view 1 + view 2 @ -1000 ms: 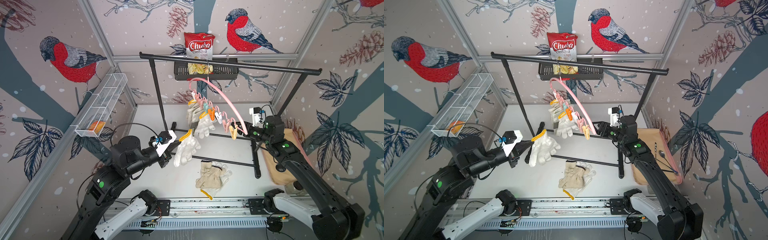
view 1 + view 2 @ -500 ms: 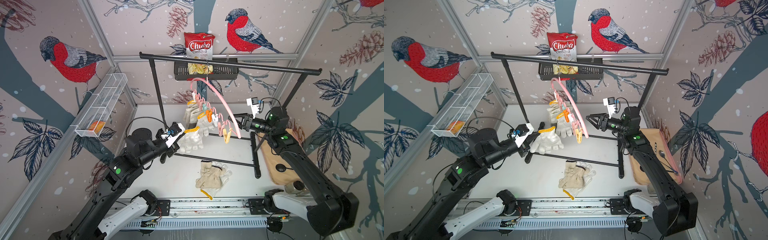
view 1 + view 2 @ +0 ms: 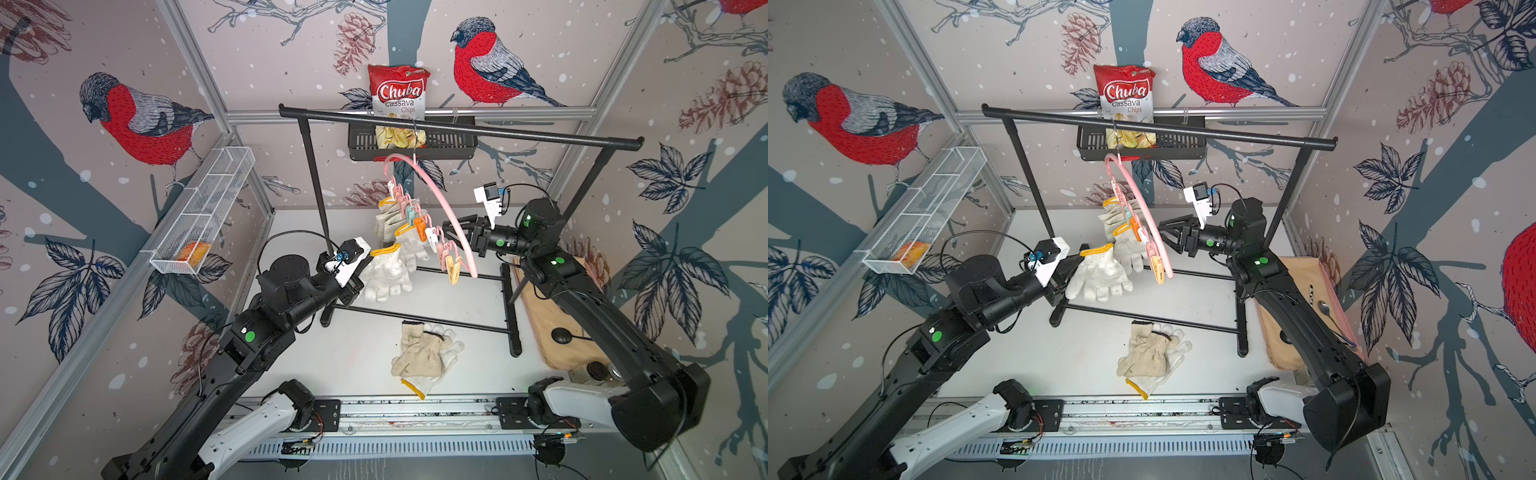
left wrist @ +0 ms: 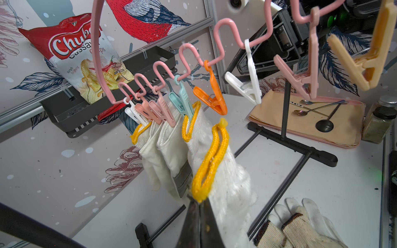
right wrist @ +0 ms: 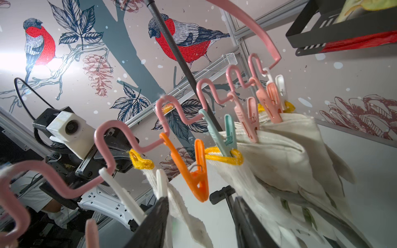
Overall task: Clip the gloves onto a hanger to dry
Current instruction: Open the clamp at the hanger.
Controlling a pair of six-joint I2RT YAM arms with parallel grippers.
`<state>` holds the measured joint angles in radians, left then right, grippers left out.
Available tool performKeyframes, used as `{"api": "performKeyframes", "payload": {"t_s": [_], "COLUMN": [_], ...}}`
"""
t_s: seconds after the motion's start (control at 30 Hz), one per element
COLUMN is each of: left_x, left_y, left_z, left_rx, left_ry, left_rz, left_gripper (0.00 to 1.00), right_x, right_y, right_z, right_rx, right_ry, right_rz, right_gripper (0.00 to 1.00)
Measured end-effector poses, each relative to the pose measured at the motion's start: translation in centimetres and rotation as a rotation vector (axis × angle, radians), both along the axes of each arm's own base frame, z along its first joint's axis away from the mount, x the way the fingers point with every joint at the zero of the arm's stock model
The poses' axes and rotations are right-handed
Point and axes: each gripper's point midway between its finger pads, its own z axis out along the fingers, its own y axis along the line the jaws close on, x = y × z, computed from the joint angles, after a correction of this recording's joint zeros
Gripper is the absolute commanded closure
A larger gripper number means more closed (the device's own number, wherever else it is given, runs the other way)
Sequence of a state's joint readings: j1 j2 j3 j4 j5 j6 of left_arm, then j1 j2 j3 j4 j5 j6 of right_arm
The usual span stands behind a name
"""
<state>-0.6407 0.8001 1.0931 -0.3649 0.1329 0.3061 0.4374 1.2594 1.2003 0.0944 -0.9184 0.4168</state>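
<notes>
Nearest the rail, two or three loose gloves [image 3: 424,353] lie in a heap on the white table [image 3: 353,345], waiting their turn.

A little farther and to the left, the left gripper [image 4: 199,206] has its jaws pinched together on the yellow cuff of a knitted glove [image 3: 388,274]. It holds the glove off the table with the fingers hanging down and the cuff raised just below the row of pegs.

Beyond it hangs the pink hanger [image 3: 440,203]. The orange peg [image 4: 211,97] and the white peg [image 4: 247,85] next to it are empty. The right gripper [image 5: 200,204] reaches in from the right with its jaws apart. The orange peg sits in the gap between them and nothing is clamped. The white peg is just beside one jaw.

Farther along the row, at the far end, several gloves [image 3: 388,218] are already clipped up. The hanger's hook hangs over the bar of the black rack [image 3: 519,135] at the back.

The step in hand looks like pegging the held glove. The next move calls for the right jaws to squeeze the tails of a free peg so its mouth opens. The left arm then has to lift the cuff into that mouth before the peg is released. The hanger swings freely, so it may drift away from the push
</notes>
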Motion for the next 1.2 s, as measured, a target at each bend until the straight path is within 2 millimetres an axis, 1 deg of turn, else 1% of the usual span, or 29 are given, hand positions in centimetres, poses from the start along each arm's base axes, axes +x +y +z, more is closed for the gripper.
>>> {"api": "performKeyframes", "payload": {"t_s": [0.13,0.23,0.3,0.4,0.47,0.6,0.67,0.8,0.93,1.03,1.1,1.2], "left_x": [0.6,1.0,1.4,1.8,2.0,2.6,2.9,3.2,3.3,3.5,3.6,3.8], "left_y": [0.2,0.5,0.8,1.0,0.9,0.6,0.6,0.4,0.3,0.1,0.0,-0.3], "left_z": [0.2,-0.2,-0.3,-0.2,-0.1,0.0,0.4,0.9,1.2,1.5,1.7,1.9], "left_rx": [-0.029,-0.049,-0.059,-0.079,-0.093,-0.097,-0.103,-0.116,-0.125,-0.126,-0.127,-0.127], "left_ry": [-0.003,0.017,0.025,0.031,0.036,0.044,0.039,0.037,0.039,0.037,0.036,0.038], "left_rz": [0.036,0.068,0.094,0.121,0.127,0.135,0.145,0.146,0.146,0.146,0.143,0.138], "left_gripper": [1.0,1.0,1.0,1.0,1.0,1.0,1.0,1.0,1.0,1.0,1.0,1.0], "right_x": [-0.2,-1.0,-1.5,-1.8,-2.0,-3.1,-3.4,-3.4,-3.3,-3.6,-3.8,-3.6], "right_y": [1.5,2.5,3.1,3.6,4.1,5.0,5.2,5.3,4.7,3.9,3.3,2.6], "right_z": [0.0,0.4,0.2,-0.4,-0.4,-0.1,0.0,-0.1,-0.6,-0.8,-0.5,-0.5], "right_rx": [-0.025,-0.034,-0.046,-0.073,-0.086,-0.104,-0.117,-0.147,-0.172,-0.183,-0.178,-0.176], "right_ry": [-0.002,-0.028,-0.036,-0.032,-0.032,-0.05,-0.061,-0.073,-0.064,-0.077,-0.085,-0.087], "right_rz": [0.001,0.015,0.018,0.011,0.001,0.012,0.009,-0.017,-0.056,-0.075,-0.084,-0.104], "right_gripper": [0.48,0.48,0.48,0.48,0.49,0.49,0.49,0.49,0.48,0.48,0.48,0.48]}}
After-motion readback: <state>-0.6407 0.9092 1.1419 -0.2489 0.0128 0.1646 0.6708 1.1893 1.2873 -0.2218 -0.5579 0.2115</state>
